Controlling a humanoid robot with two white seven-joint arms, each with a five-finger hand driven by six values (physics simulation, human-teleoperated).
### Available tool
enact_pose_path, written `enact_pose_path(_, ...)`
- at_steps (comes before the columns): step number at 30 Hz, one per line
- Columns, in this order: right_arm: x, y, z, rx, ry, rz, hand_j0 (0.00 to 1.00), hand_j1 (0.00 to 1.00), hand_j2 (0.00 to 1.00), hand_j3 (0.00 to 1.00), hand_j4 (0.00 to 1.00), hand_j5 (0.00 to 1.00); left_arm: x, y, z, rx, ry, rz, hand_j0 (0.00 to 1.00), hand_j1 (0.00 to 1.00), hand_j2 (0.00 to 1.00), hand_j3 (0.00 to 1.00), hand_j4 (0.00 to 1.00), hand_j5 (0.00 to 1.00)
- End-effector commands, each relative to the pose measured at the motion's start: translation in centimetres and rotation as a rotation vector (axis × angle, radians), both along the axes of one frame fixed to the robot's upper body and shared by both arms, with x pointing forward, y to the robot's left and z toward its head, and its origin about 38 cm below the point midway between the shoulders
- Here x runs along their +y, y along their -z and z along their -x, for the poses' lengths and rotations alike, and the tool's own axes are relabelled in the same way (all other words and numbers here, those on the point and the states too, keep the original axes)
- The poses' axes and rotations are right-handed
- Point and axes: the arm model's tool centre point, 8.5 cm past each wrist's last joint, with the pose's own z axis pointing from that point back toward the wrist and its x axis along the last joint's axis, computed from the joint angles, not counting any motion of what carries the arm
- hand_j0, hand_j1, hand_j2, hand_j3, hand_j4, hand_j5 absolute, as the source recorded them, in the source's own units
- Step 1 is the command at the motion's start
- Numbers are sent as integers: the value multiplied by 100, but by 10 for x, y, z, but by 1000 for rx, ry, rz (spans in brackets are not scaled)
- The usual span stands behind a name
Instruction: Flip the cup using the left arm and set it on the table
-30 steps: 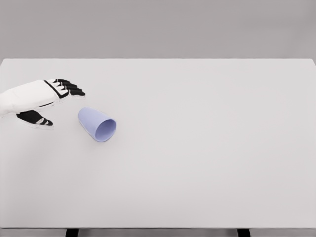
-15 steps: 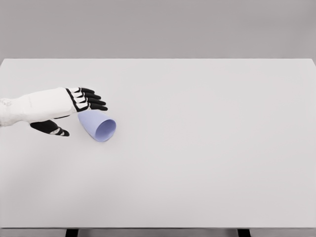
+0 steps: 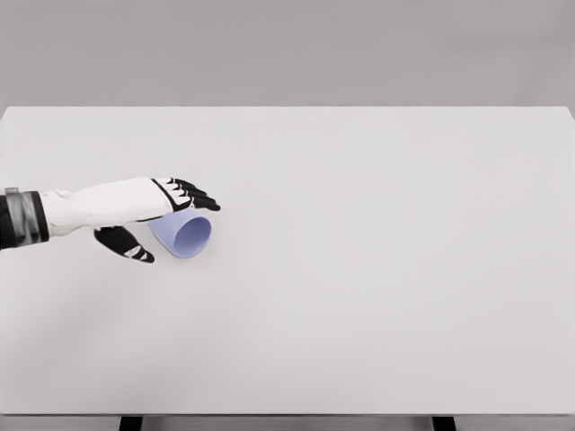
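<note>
Head view: left hand (image 3: 162, 211) spread over unmarked cup (image 3: 182, 236).

L hand (image 3: 157, 211) reaching in from left — fingers extended, thumb dropped below.

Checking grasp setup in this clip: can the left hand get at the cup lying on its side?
Probably yes. The left hand is over the cup, fingers above, thumb beside it, nothing in between on the table.

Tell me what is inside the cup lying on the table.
The cup lies on its side on the table, mouth toward the camera; the visible interior looks empty. The left hand reaches over its top, covering the cup's far end.
</note>
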Motion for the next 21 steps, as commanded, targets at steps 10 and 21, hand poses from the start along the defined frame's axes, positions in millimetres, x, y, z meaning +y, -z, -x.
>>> enact_pose_path(10,0,0,0,0,-1,0,100,100,100,100,100,100,-5,31,-16,10,-58,-57,100,100,100,100,100,100)
enact_pose_path(21,0,0,0,0,-1,0,100,100,100,100,100,100,-9,44,-24,14,-98,-98,100,100,100,100,100,100)
